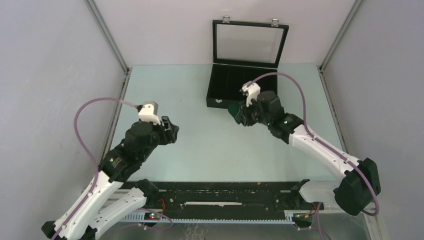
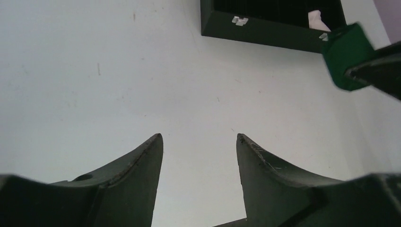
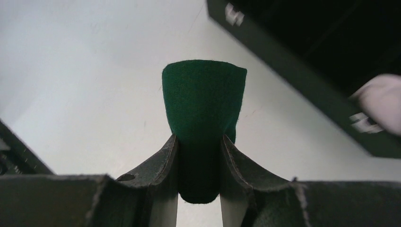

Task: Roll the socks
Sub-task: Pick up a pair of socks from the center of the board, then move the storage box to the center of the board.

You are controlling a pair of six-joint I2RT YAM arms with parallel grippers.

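A dark green sock [image 3: 203, 99], rolled into a compact bundle, is pinched between the fingers of my right gripper [image 3: 198, 138], which is shut on it. It hangs above the table just in front of the black box [image 1: 220, 100]. The left wrist view shows the same green bundle [image 2: 347, 56] at the upper right. A white sock [image 2: 316, 20] lies inside the box, partly hidden by its wall; it also shows as a blurred white sock [image 3: 380, 106] in the right wrist view. My left gripper [image 2: 199, 138] is open and empty over bare table, well left of the box.
The black box stands at the table's back with its glass lid [image 1: 250, 42] raised. Its front wall [image 2: 265, 33] carries two metal clasps. A black rail [image 1: 225, 192] runs along the near edge between the arm bases. Grey walls close in both sides.
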